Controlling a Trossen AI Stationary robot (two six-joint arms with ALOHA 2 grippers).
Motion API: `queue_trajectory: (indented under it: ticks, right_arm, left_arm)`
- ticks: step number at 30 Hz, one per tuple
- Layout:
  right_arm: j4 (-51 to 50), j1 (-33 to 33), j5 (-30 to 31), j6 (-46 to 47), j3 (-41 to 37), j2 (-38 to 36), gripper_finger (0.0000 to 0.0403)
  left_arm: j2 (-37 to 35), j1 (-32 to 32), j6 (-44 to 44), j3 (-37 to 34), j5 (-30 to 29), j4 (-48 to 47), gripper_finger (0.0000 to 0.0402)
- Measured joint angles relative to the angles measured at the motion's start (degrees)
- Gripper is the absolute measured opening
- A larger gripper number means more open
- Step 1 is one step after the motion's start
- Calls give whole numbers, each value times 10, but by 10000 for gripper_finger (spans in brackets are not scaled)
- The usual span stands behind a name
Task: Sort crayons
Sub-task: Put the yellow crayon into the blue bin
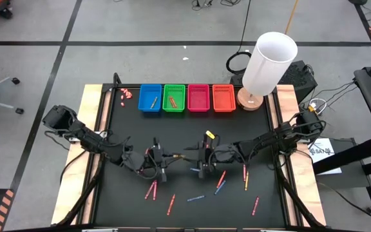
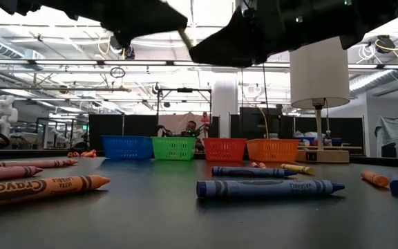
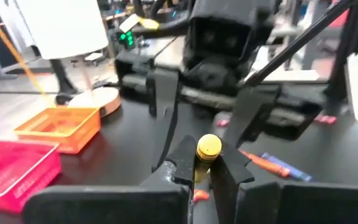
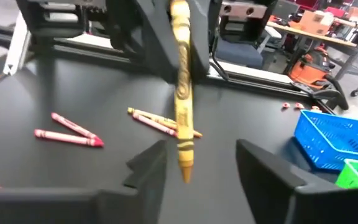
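Observation:
Both arms meet above the middle of the black table (image 1: 127, 206). My left gripper (image 1: 171, 157) is shut on a yellow crayon (image 4: 182, 93), which also shows in the left wrist view (image 3: 207, 149). My right gripper (image 4: 207, 171) faces it from the table's right and is open. Its fingers stand on either side of the crayon's pointed end without touching it. Several loose crayons lie flat on the table nearer the front edge, among them red ones (image 1: 151, 190) and a blue one (image 1: 196, 197). My left gripper pinches the yellow crayon between its two fingers (image 3: 199, 173), coming roughly level from the table's left. The crayon runs along the fingers and sticks out past them toward my right gripper. It is lifted clear of the table.
Four small baskets stand in a row at the far edge: blue (image 1: 150, 98), green (image 1: 174, 98), pink (image 1: 198, 98), orange (image 1: 223, 98). A white-shaded lamp (image 1: 266, 64) stands at the far right corner. Tiny pinkish bits (image 1: 126, 94) lie left of the blue basket.

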Motion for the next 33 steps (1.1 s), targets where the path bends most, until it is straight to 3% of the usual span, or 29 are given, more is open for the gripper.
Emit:
queue_trajectory:
  ticks: [3,7,15,20,26,29,33]
  right_arm:
    - [-15,-5,14,-8,0,0,220]
    - [-69,-23,77,5,0,0,252]
    - [-144,-72,84,54,0,0,265]
    - [-143,-89,70,35,0,0,265]
    - [-143,-102,53,46,0,0,265]
    - [-146,-102,52,59,0,0,265]
    - [-146,-100,52,78,0,0,265]
  left_arm:
    - [-2,14,-4,0,-6,-29,28]
    - [-21,30,-1,0,-3,-67,28]
    - [-112,92,-2,0,-2,-169,29]
    - [-173,158,19,0,-57,-220,29]
    - [-202,257,73,0,-62,-247,29]
    - [-202,317,68,0,-62,-286,29]
    - [-195,406,-8,0,-33,-362,29]
